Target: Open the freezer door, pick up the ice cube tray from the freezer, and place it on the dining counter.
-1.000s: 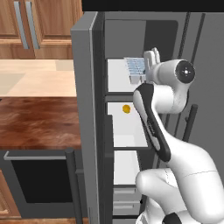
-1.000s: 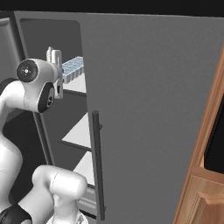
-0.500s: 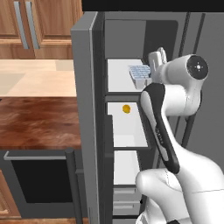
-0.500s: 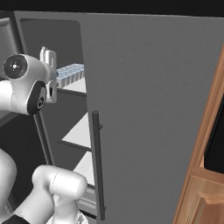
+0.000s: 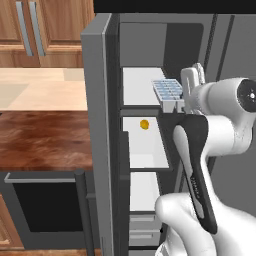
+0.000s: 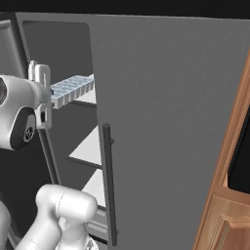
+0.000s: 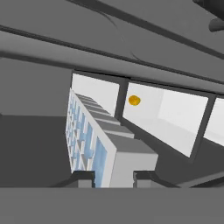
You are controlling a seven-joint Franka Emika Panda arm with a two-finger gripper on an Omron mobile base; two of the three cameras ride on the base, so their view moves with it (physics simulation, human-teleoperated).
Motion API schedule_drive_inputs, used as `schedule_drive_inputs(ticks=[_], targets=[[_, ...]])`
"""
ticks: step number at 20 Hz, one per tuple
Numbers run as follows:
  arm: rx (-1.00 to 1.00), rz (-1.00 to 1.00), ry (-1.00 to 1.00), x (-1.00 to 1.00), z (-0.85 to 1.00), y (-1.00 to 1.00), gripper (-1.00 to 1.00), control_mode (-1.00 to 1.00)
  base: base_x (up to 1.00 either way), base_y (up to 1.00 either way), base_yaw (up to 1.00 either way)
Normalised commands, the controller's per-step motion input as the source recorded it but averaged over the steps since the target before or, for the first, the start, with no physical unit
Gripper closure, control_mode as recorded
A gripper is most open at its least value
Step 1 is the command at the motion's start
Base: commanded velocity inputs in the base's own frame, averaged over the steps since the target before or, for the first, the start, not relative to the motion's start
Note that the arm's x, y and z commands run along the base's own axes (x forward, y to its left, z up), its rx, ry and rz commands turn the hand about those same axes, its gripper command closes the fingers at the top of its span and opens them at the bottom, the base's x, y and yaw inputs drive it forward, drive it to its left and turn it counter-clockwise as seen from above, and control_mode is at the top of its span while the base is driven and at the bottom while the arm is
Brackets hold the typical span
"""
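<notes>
The freezer door stands swung open at the left, edge-on. Inside the freezer are white shelves. My gripper is shut on one end of the pale blue-white ice cube tray, which hangs level in the air at the front of the top shelf. From the right, the tray sticks out from my gripper toward the freezer. In the hand view the tray runs away from my gripper, clamped between both fingertips. The dining counter lies left of the open door.
A small orange thing lies on the second shelf, also seen as an orange thing in the hand view. The plain grey door with its bar handle stands shut at the right. A pale beige countertop and wood cabinets lie behind the dining counter.
My hand has drawn back out of the freezer toward the base with the tray held, and it now hangs a little lower. The door and the orange thing stayed put.
</notes>
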Motion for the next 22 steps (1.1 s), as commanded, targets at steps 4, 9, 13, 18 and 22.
schedule_drive_inputs(ticks=[4, 9, 13, 18, 22], targets=[[0.00, 0.00, -0.06, -0.57, 0.00, 0.00, 1.00, -1.00, 0.00, 0.00, 0.00], [0.00, 0.00, -0.01, -0.45, 0.00, 0.00, 1.00, -1.00, 0.00, 0.00, 0.00], [0.00, 0.00, 0.00, -0.24, 0.00, 0.00, 1.00, -1.00, 0.00, 0.00, 0.00], [0.00, 0.00, 0.00, -0.08, 0.00, 0.00, 1.00, -1.00, 0.00, 0.00, 0.00], [0.00, 0.00, 0.00, -0.22, 0.00, 0.00, 1.00, -1.00, 0.00, 0.00, 0.00]])
